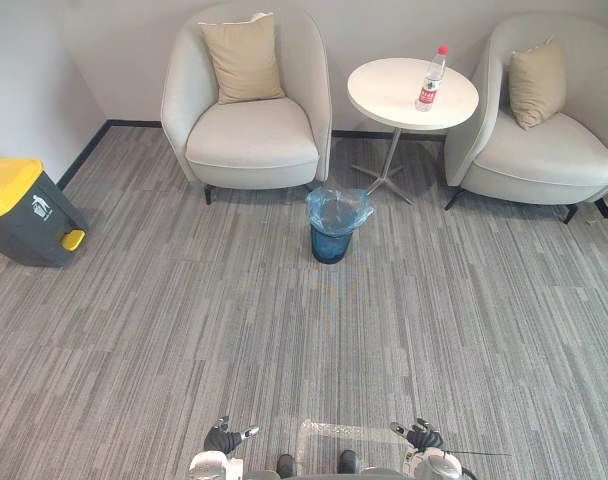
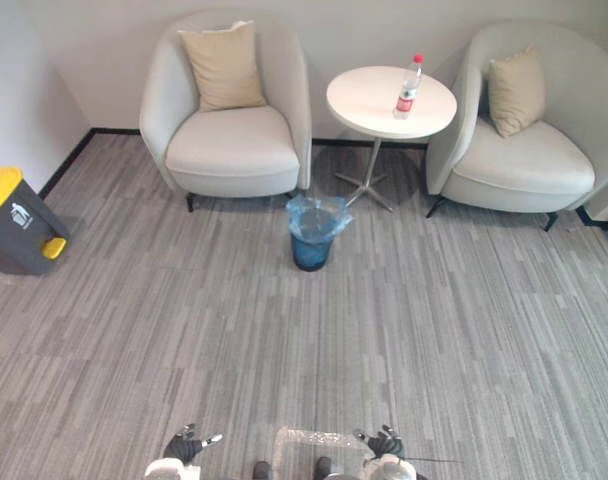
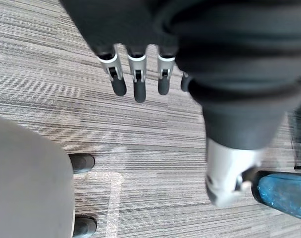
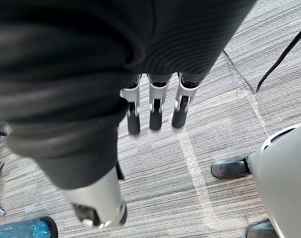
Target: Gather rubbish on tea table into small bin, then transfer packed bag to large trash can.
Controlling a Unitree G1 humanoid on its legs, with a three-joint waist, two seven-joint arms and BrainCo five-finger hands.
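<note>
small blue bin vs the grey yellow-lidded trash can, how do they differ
The small bin is round, blue and open-topped with a blue bag lining it; the large trash can is boxy, dark grey, shut under a yellow lid, with a yellow pedal. The small bin stands near the tea table; the large trash can sits by the left wall. Both stand upright on the carpet.

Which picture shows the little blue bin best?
The left eye view: the whole small bin shows, rim to base, near the round table. The right eye view shows it much the same. Each wrist view catches a cut-off part of it.
</note>
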